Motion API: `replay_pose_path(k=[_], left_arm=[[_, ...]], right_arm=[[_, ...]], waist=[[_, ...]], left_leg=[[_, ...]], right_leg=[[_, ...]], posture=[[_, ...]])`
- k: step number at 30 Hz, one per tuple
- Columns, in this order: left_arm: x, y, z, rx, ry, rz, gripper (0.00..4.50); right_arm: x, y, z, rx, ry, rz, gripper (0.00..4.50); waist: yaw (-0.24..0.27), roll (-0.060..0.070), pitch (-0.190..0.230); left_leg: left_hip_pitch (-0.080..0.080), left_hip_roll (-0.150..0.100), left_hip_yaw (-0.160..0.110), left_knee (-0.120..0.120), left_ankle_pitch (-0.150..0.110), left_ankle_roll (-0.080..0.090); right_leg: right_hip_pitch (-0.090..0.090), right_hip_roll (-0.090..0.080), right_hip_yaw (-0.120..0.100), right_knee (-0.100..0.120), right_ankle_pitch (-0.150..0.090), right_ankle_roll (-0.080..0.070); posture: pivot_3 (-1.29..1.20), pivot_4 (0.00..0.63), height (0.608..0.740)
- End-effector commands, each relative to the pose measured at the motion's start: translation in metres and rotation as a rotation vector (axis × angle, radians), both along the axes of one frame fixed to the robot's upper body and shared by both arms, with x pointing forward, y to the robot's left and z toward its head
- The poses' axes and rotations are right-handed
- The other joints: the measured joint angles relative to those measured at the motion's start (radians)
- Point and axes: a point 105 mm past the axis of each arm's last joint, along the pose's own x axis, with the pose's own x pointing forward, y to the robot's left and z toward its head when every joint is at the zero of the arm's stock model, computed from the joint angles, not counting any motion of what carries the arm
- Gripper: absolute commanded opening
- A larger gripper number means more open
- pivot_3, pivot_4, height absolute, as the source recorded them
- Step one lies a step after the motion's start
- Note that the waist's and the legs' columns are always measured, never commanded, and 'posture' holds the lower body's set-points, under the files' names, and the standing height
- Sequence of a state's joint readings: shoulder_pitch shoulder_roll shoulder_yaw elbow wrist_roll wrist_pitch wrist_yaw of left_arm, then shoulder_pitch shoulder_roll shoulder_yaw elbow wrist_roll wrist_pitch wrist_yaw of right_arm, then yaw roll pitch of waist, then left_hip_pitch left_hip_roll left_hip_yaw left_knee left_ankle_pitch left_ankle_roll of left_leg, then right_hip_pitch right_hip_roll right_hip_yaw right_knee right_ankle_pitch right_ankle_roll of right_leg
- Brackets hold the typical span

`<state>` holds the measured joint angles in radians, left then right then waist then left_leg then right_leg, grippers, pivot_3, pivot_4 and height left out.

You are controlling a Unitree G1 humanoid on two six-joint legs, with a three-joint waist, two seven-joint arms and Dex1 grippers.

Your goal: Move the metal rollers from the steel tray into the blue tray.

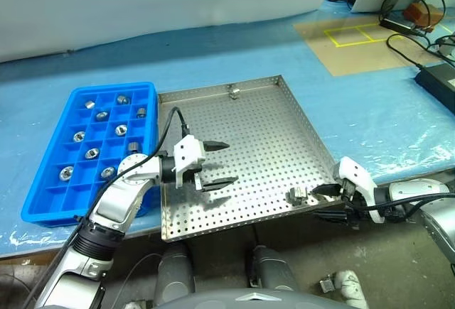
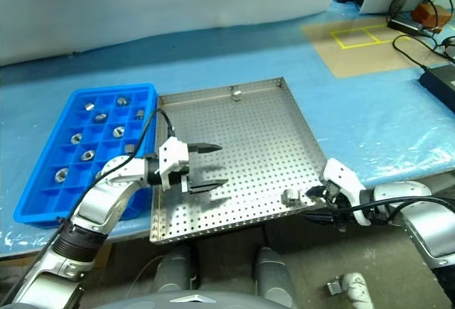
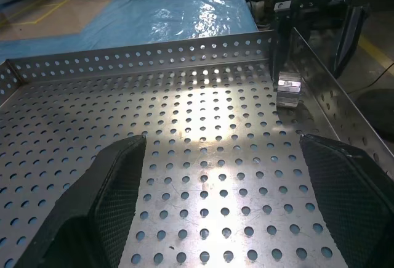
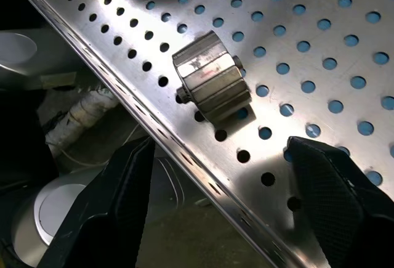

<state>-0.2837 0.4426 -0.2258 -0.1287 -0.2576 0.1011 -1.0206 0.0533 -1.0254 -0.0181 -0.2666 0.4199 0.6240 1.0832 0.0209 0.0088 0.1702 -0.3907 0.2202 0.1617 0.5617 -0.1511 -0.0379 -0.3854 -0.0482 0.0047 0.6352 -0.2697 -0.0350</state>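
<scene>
Left claw [image 3: 225,212], fingers spread wide, hovers over the perforated steel tray [image 3: 184,157]; one metal roller [image 3: 287,89] sits near the tray's rim corner, the right claw [image 3: 314,18] just beyond it.

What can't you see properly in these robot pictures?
- Near end of the blue tray: the left arm covers some compartments in both eye views, so the rollers there can't be counted.
- Small roller at the steel tray's far rim: too tiny to tell its shape.
- Roller by the right gripper: its centre hole faces away in the right wrist view.
</scene>
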Motion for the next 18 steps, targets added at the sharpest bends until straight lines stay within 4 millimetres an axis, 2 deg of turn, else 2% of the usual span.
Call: replay_pose_path(k=[1, 7, 12, 15, 18], left_arm=[[-0.002, -0.001, 0.003, -0.016, -0.020, -0.003, 4.27], [-0.004, 0.006, -0.007, 0.003, 0.004, 0.004, 4.27], [-0.004, 0.009, -0.017, 0.018, 0.018, 0.007, 4.27], [-0.002, 0.008, -0.020, 0.023, 0.011, 0.015, 4.27], [0.000, 0.007, -0.021, 0.019, 0.004, 0.018, 4.27]], right_arm=[[0.005, -0.007, 0.006, 0.016, -0.031, -0.002, 3.61], [-0.022, 0.004, 0.021, 0.131, 0.135, 0.078, 3.61], [-0.042, 0.017, 0.038, 0.195, 0.190, 0.153, 3.61], [-0.033, 0.015, 0.046, 0.160, 0.131, 0.133, 3.61], [-0.014, 0.015, 0.055, 0.149, 0.083, 0.078, 3.61]], waist=[[0.000, 0.000, 0.000], [0.002, 0.000, 0.000], [0.011, 0.001, -0.001], [0.011, 0.001, -0.001], [0.005, 0.001, -0.001]], left_leg=[[0.000, 0.000, 0.000, 0.000, 0.000, 0.000], [-0.001, 0.000, 0.000, 0.000, -0.001, 0.002], [-0.001, 0.001, 0.000, -0.002, -0.003, 0.005], [-0.001, 0.001, 0.001, -0.002, -0.005, 0.008], [-0.001, -0.004, 0.003, -0.001, -0.006, 0.009]], right_leg=[[0.000, 0.000, 0.000, 0.000, 0.000, 0.000], [0.000, 0.000, 0.000, -0.002, 0.000, 0.000], [0.005, 0.000, -0.003, -0.011, 0.000, 0.000], [0.006, -0.001, -0.002, -0.014, 0.000, 0.000], [0.006, -0.005, -0.001, -0.014, 0.001, 0.001]], posture=[[-0.22, 0.150, 0.740], [-0.23, 0.150, 0.740], [-0.24, 0.150, 0.740], [-0.24, 0.150, 0.740], [-0.24, 0.150, 0.740]])
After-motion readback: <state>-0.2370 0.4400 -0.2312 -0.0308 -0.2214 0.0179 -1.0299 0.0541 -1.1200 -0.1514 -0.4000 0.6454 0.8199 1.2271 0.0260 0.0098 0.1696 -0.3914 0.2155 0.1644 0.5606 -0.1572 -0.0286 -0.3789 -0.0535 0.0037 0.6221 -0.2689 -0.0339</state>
